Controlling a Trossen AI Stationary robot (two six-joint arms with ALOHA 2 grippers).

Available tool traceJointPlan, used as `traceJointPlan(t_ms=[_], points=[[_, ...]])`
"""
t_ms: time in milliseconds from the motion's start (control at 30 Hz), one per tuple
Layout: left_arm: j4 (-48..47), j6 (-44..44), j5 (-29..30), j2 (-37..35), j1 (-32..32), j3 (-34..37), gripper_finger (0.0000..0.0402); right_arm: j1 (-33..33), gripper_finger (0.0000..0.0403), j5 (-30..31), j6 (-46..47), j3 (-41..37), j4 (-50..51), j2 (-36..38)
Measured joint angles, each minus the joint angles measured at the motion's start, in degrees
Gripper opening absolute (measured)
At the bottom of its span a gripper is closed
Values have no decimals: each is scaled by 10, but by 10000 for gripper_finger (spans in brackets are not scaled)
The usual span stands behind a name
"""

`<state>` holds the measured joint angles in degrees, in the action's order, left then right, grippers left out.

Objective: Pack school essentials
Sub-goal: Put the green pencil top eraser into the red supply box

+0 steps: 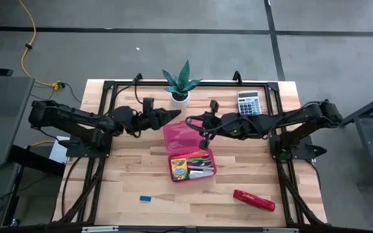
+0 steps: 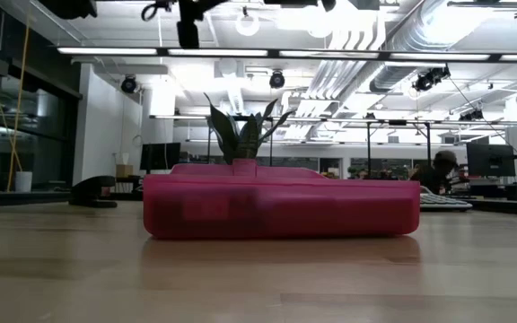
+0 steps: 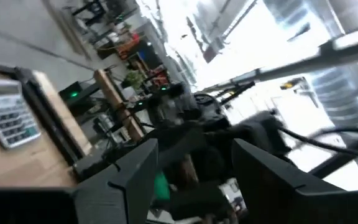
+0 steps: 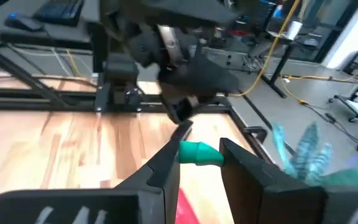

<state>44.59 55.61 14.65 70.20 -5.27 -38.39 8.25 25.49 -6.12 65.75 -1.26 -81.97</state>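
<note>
- The right gripper [image 4: 199, 163] hangs over the back edge of the pink case [image 1: 181, 137], its jaws pinched on something green.
- The left gripper [image 1: 173, 115] hangs just beside it, near the plant [image 1: 180, 84], jaws wide and holding nothing.
- In the case's front half lie the yellow-green crayon box [image 1: 179, 167] and some markers [image 1: 201, 162].
- The tiny blue eraser [image 1: 146, 198] lies in front of the case.
- The red stapler [image 1: 254, 200] lies in front too; the grey calculator [image 1: 249, 102] sits behind.

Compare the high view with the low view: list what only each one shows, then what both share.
Only the high view: the crayon box inside the open pink case, the blue eraser, the red stapler, and both grippers above the case, left gripper open, right gripper gripping something green. Only the low view: the room's ceiling lights. Both: case, potted plant, calculator.
</note>
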Motion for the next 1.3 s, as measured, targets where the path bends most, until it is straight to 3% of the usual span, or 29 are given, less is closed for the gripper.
traceJointPlan(t_ms=[167, 400, 567, 900, 1300], points=[[6, -55, -36, -55, -28, 0, 195, 0, 91, -43, 60, 0, 84, 19], [22, -180, -132, -139, -29, 0, 195, 1, 91, -210, 166, 0, 195, -25], [21, -262, -158, -176, -6, 0, 195, 11, 91, -299, 177, 0, 233, -90], [16, -304, -155, -181, 23, 0, 195, 17, 91, -322, 173, 0, 309, -204], [15, -304, -155, -179, 23, 1, 195, 16, 104, -323, 147, 0, 341, -207]])
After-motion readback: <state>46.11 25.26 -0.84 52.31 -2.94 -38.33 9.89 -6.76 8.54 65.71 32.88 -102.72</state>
